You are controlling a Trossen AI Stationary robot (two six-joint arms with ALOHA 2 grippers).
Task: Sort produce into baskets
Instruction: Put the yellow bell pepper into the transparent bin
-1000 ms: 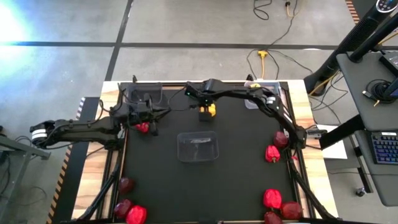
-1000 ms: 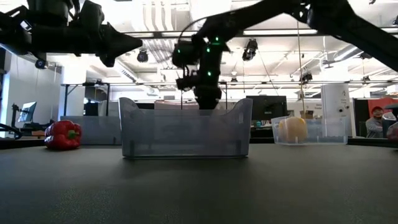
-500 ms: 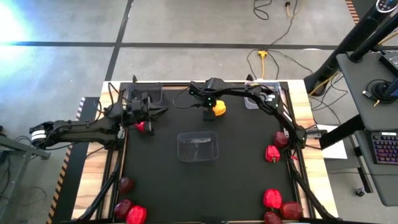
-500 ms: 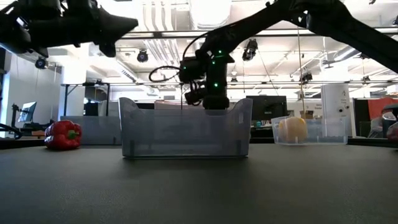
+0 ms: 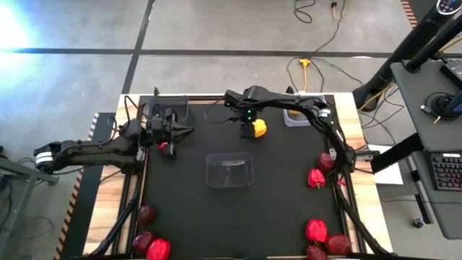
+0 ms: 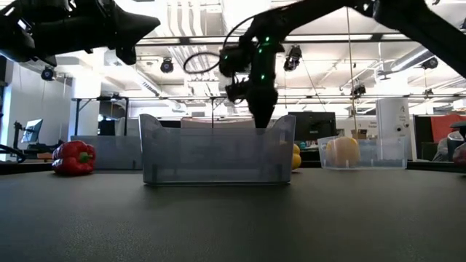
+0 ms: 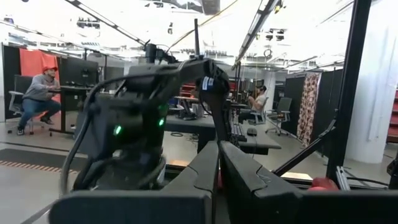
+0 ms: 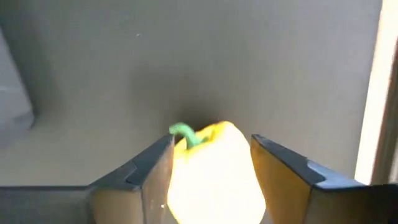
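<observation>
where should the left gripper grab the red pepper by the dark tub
Around the red pepper's wide body, coming straight down from above. It lies on its side on the mat, stem pointing sideways toward the table's right edge, so the stem gives no top handle. The left gripper hangs high above it.

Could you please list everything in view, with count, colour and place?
Yellow peppers: two; held pepper, second pepper inside the whitish-rimmed basket.
Red peppers: four; by the left gripper, near-left corner, right edge, near-right corner.
Maroon fruits: five; two near-left, one at the right edge, two near-right.
Other baskets: dark basket far-left; clear basket centre, empty.
Left gripper: above a red pepper.
Right gripper: gripping the held pepper.
</observation>
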